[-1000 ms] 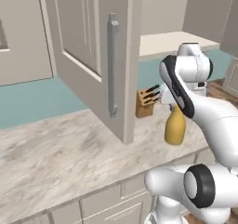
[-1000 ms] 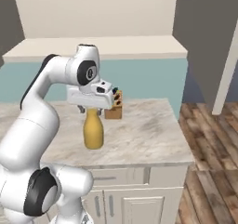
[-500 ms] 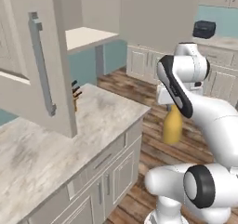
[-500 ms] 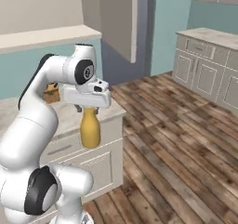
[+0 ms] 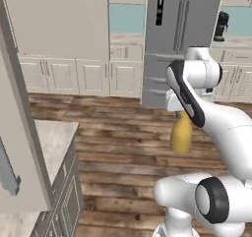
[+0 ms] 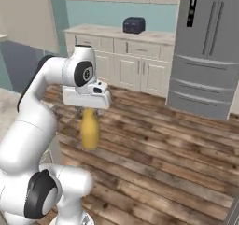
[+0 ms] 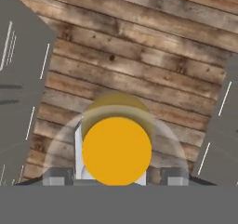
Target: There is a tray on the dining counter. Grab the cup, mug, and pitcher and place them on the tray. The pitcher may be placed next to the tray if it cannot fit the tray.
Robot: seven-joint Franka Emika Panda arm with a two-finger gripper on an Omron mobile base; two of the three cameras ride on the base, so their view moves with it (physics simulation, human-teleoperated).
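Note:
My gripper (image 6: 88,109) is shut on the narrow neck of the mustard-yellow pitcher (image 6: 89,130), which hangs upright below the hand, high over the wooden floor. From the left base camera the pitcher (image 5: 181,135) hangs under the gripper (image 5: 182,115), in front of the refrigerator. Looking down from the hand, the pitcher's (image 7: 117,148) round orange top sits between the two fingertips (image 7: 58,175) of the gripper (image 7: 116,175). The tray, cup, mug and dining counter are out of view.
A grey refrigerator (image 5: 182,39) stands ahead across the plank floor (image 6: 177,172). A stone counter corner (image 5: 47,137) and an open cabinet door (image 5: 19,147) lie at the left. A toaster (image 6: 134,25) sits on the far wall counter.
The whole picture has swung round with the base: most of the wall counter and the knife block have left the frame, and floor and refrigerator have come in. The pitcher stays held in the gripper.

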